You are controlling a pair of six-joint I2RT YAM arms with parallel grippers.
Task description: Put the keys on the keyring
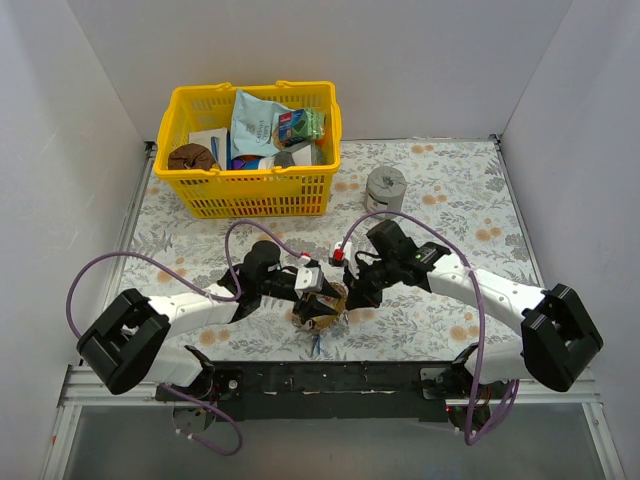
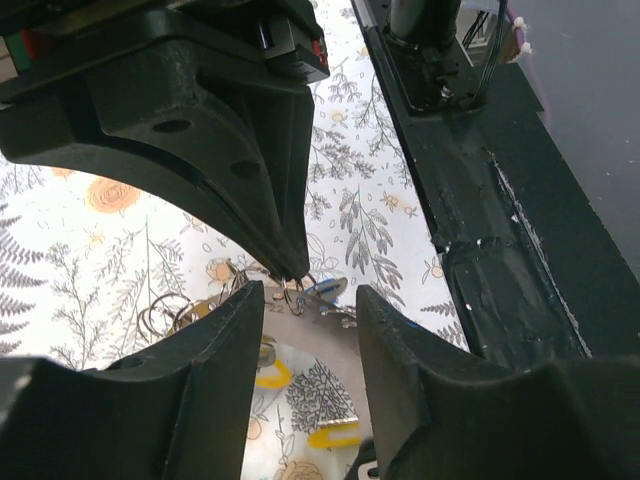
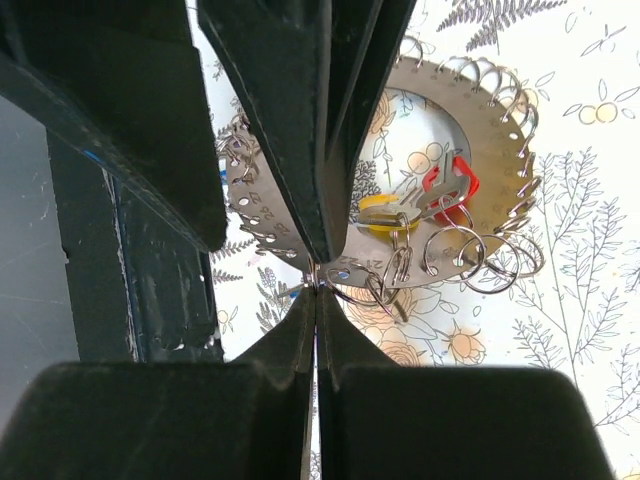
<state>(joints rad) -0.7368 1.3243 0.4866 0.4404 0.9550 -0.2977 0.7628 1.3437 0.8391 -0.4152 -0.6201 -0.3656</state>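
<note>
The keyring (image 1: 322,308) is a flat silver ring with small holes along its rim; it is held up off the mat between both arms near the front edge. Several wire split rings hang from it (image 3: 262,215). A yellow-headed key (image 3: 385,215) and a red-headed key (image 3: 450,185) show in its central hole. My right gripper (image 3: 318,290) is shut, its tips pinching a small split ring at the keyring's rim. A blue key (image 2: 330,290) lies right beside those tips (image 2: 290,268). My left gripper (image 2: 310,295) stands open, and the keyring's band (image 2: 310,335) spans the gap between its fingers.
A yellow basket (image 1: 250,190) full of packets stands at the back left. A squat grey metal cylinder (image 1: 385,188) sits at the back right. The black base rail (image 1: 330,378) runs along the near edge, close beside the keyring (image 2: 500,200). White walls enclose the floral mat.
</note>
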